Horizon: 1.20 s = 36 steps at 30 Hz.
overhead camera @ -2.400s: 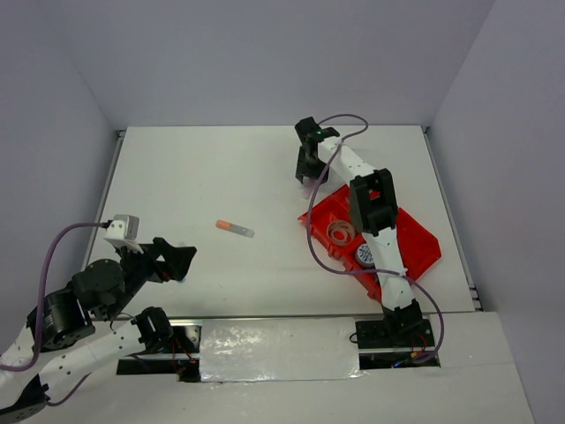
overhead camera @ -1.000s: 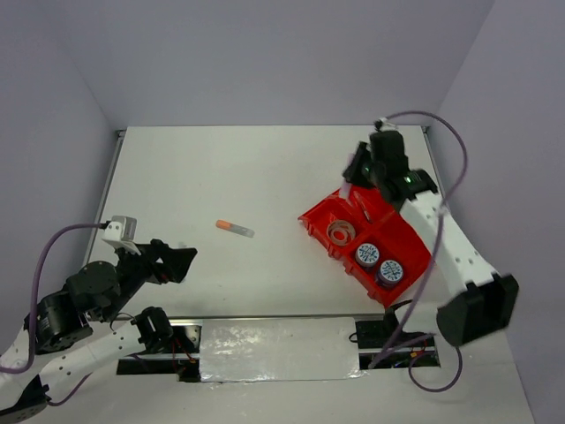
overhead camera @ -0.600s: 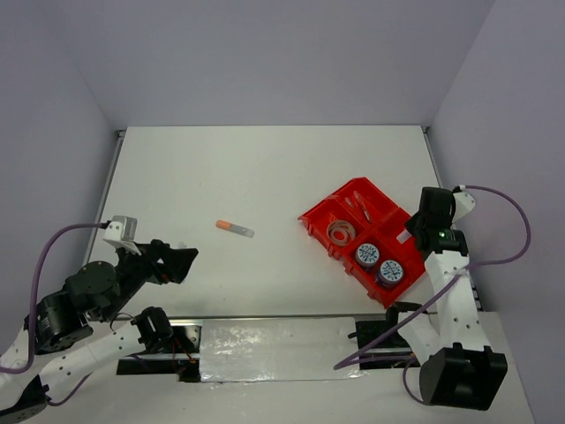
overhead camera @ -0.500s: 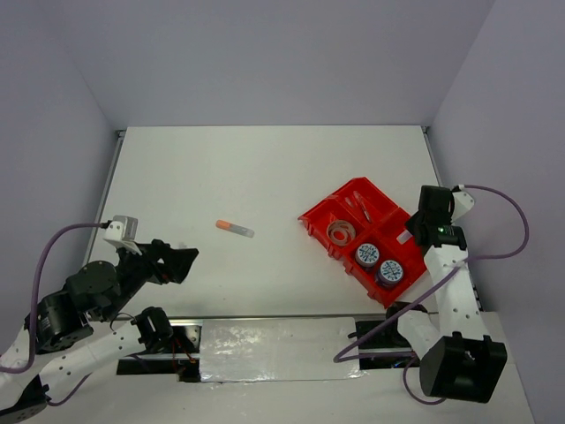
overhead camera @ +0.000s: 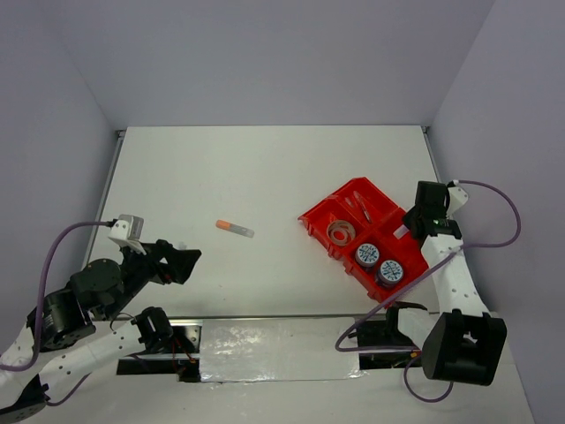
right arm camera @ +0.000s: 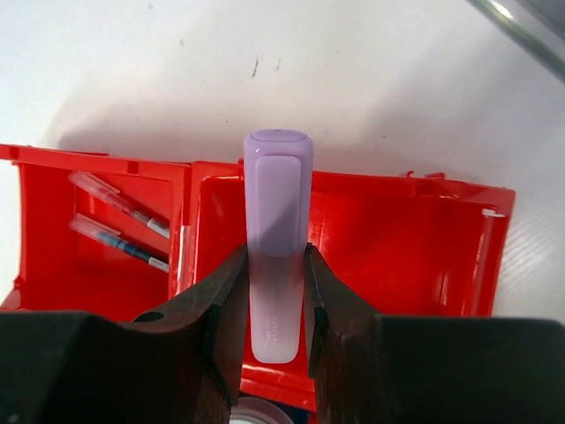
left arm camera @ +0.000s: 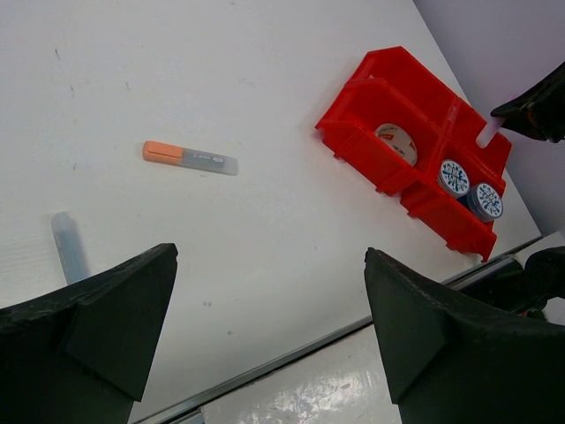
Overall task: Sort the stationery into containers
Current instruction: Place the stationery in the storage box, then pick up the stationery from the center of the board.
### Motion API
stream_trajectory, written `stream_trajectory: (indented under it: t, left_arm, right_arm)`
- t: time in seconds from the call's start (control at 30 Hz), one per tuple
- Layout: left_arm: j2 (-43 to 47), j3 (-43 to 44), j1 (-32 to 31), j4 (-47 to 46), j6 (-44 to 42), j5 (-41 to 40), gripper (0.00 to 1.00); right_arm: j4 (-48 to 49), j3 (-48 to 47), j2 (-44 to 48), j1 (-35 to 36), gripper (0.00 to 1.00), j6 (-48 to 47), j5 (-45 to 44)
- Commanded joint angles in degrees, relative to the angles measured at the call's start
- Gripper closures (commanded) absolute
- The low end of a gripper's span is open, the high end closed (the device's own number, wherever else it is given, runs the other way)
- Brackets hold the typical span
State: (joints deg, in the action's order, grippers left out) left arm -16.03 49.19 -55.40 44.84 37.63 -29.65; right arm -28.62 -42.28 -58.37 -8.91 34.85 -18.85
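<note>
Right tool (right arm camera: 275, 291) around lilac stick (right arm camera: 277, 194), over tray (right arm camera: 397, 238)

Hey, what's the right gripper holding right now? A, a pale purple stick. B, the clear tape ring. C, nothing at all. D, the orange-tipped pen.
A: the right wrist view shows the right gripper shut on a pale purple stick above the red tray; the orange-tipped pen lies on the table and the clear tape ring sits in the tray.

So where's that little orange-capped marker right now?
In the overhead view the orange-capped marker lies loose on the white table, left of the red tray and well apart from it, nearer the table's middle.
</note>
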Motion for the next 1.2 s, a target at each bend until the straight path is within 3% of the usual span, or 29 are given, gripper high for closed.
stream_trajectory:
  t: [0.0,0.03,0.07,0.1,0.3,0.4,0.47,0.5,0.6,0.63,0.77,0.87,0.97,1.17]
  left_arm:
    - [-0.4,0.6,-0.3,-3.0,-1.2,0.6,0.01]
    - [-0.4,0.6,-0.2,-3.1,-1.3,0.7,0.01]
    - [-0.2,0.6,-0.2,-3.1,-1.3,0.7,0.01]
    - [-0.2,0.6,-0.3,-3.1,-1.3,0.7,0.01]
    - [-0.1,0.6,-0.3,-3.2,-1.4,0.8,0.01]
    - [-0.2,0.6,-0.2,-3.0,-1.2,0.6,0.01]
    - [-0.4,0.7,-0.2,-2.7,-0.6,-0.2,0.01]
    - [-0.4,0.9,-0.3,-1.9,-0.2,-2.0,0.01]
    - [-0.8,1.9,-0.2,0.9,3.6,-6.6,0.01]
    - [-0.7,2.5,-0.2,3.0,5.8,-9.6,0.01]
    - [0.3,3.3,-0.2,6.8,9.7,-14.2,0.01]
    - [1.3,3.6,-0.2,8.5,11.7,-16.4,0.01]
    - [1.2,3.8,-0.2,9.6,12.7,-17.3,0.01]
    - [-0.3,3.4,-0.2,7.7,10.3,-15.2,0.01]
  right_arm:
    - [4.1,0.8,-1.7,-0.3,0.82,-1.1,1.4]
    - [4.5,1.1,-1.7,-0.3,0.77,-1.5,2.8]
    - [5.3,1.5,-1.7,-0.3,0.53,-2.1,3.4]
    - [5.5,1.6,-1.4,-0.3,0.46,-2.2,3.6]
    - [5.4,0.8,2.5,-0.3,0.33,-3.6,6.6]
    - [4.2,-1.0,6.0,-0.1,0.31,-4.3,9.3]
    - [6.2,-1.2,8.5,2.3,0.2,-5.5,16.6]
    - [7.5,-1.0,11.1,3.8,0.01,-6.7,19.3]
    - [13.0,-1.5,13.6,16.6,0.0,-7.7,23.8]
    - [15.1,-2.5,13.3,24.2,0.0,-8.8,23.6]
    - [17.2,-8.0,4.8,40.8,0.0,-12.2,22.2]
    - [14.9,-16.6,-13.1,51.0,0.0,-18.7,20.0]
    - [8.9,-29.0,-29.5,57.7,0.0,-26.6,16.0]
    - [-1.8,-53.0,-56.5,61.4,0.05,-38.8,19.8]
